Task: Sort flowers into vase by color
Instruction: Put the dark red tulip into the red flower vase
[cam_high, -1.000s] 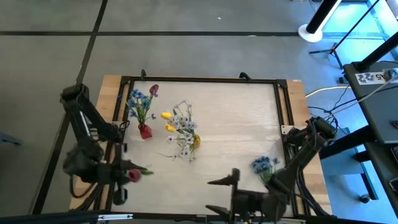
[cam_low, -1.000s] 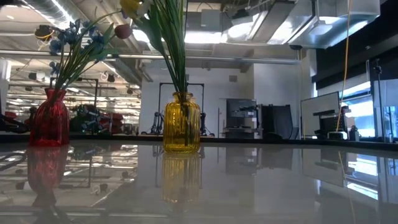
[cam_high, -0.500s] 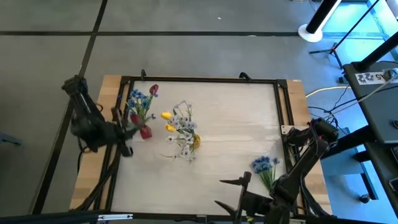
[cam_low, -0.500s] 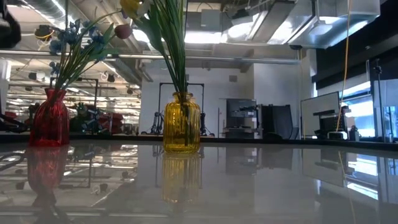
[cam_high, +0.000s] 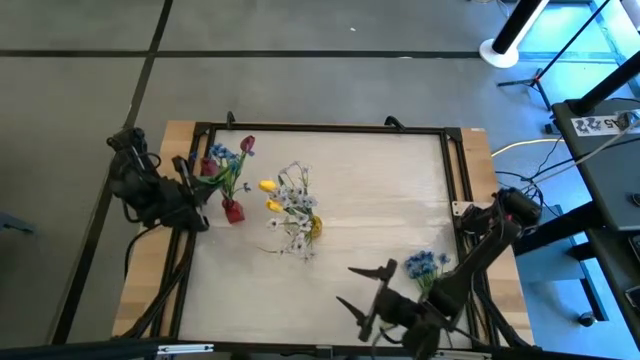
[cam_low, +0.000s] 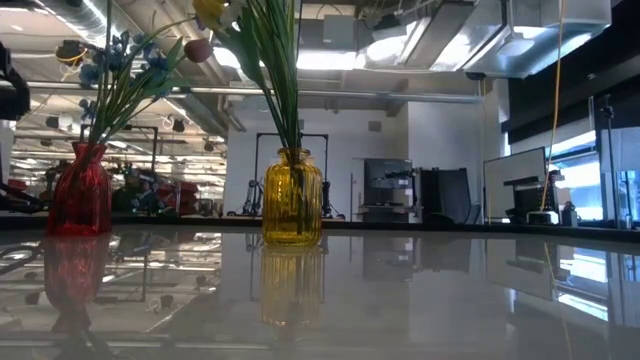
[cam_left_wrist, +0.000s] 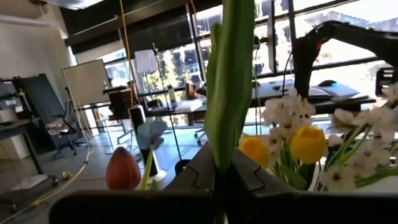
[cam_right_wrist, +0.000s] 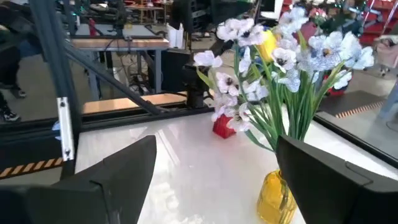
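My left gripper (cam_high: 197, 182) hovers at the table's left, right beside the red vase (cam_high: 233, 211), shut on a dark red bud flower (cam_high: 207, 167). That vase holds blue blooms (cam_high: 222, 158) and another red bud (cam_high: 247, 145). The yellow vase (cam_high: 315, 227) stands mid-table with yellow tulips (cam_high: 267, 186) and white sprigs (cam_high: 293, 200). A blue flower (cam_high: 424, 264) lies flat on the table near the right edge. My right gripper (cam_high: 365, 298) hangs open near the near edge, left of that blue flower. In the low view both vases (cam_low: 82, 190) (cam_low: 292, 197) stand upright. My left gripper pinches the red flower's green stem (cam_left_wrist: 222, 158) between its two shut fingers (cam_left_wrist: 249, 177), coming about level from the table's left. The flower is lifted clear; its stem and leaf (cam_left_wrist: 229, 74) rise out of the fingers, and its bud (cam_high: 207, 167) sits just left of the red vase.
A black frame (cam_high: 320, 129) runs along the table's edges. Bare tabletop (cam_high: 390, 200) lies between the yellow vase and the right rail. In the right wrist view the yellow vase (cam_right_wrist: 277, 196) is close ahead and the red vase (cam_right_wrist: 224, 126) farther off.
My left gripper has carried the red flower from the near left corner toward the far edge and slightly down, ending beside the red vase, shut on it throughout. My right gripper has stayed by the near edge and turned a little.
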